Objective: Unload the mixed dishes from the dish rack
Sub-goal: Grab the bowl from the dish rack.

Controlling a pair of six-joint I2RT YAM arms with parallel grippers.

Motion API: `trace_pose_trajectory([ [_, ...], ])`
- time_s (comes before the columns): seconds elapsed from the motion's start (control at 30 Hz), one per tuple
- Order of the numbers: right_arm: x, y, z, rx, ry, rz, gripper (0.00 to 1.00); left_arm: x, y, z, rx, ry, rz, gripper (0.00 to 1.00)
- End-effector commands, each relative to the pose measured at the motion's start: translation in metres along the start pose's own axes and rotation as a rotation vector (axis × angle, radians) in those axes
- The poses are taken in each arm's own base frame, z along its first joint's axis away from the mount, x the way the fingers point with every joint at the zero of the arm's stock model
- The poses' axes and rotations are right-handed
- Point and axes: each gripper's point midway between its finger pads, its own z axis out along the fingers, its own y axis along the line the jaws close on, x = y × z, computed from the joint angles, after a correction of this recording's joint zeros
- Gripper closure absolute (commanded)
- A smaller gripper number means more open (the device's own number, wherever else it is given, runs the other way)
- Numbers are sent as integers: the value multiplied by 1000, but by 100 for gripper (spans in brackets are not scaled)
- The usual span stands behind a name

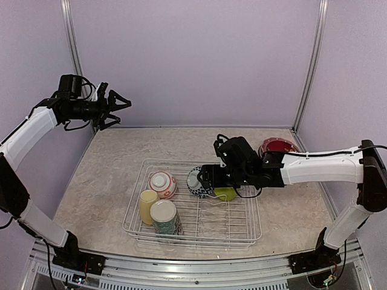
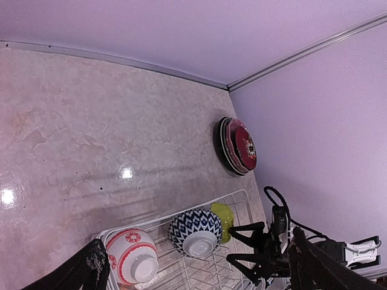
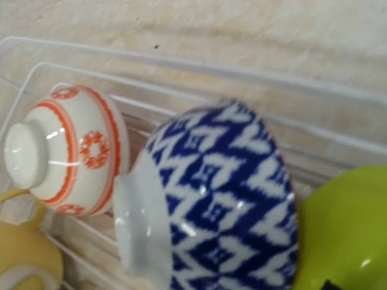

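Far left, high above the table (image 1: 103, 181): left gripper (image 1: 120, 112), fingers spread wide, nothing between them.

Low centre, near the front edge: dish rack (image 1: 239, 220), flat on the table. At its left end, pale yellow mug (image 1: 147, 205) and tall floral cup (image 1: 165, 219), side by side and touching; hard to tell which way up. Just behind those, red-patterned bowl (image 1: 162, 184), overturned, foot ring uppermost. Next along, blue-and-white bowl (image 1: 195, 181), tipped on its edge, foot toward the red one. Just beside it on the right, lime-green bowl (image 1: 226, 194), near the rack's back rail.

Close up from the right wrist view: same three bowls in a row, blue-and-white in the middle.

At the blue-and-white bowl, stretched in from the right: right gripper (image 2: 231, 244). From the left wrist view, fingers parted, only rack wire in the gap; gripping nothing.

Right rear, outside the rack: stack of plates (image 1: 277, 145) on the table, maroon one on top, partly hidden behind the right arm (image 1: 320, 166).
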Motion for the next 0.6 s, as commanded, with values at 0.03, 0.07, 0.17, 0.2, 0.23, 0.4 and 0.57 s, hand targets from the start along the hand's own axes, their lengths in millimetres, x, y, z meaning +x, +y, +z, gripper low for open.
trace_pose_trajectory([
  [0.03,-6,-7,6,123,36,-146,11,-4,-5,2,17,2,8,1],
  [0.07,-7,-6,9,133,43,-155,11,-4,-5,2,17,3,8,1],
  [0.17,-10,-7,17,169,52,-179,11,-4,-4,3,16,5,5,1],
  [0.2,-10,-8,19,184,56,-186,11,-3,-4,3,16,6,5,1],
  [0.23,-9,-10,21,198,64,-193,11,-3,-5,3,18,6,6,1],
  [0.4,-8,-12,32,215,87,-217,10,-3,-5,3,22,7,5,1],
  [0.57,-6,-6,41,119,141,-205,9,-3,-5,3,26,10,2,1],
])
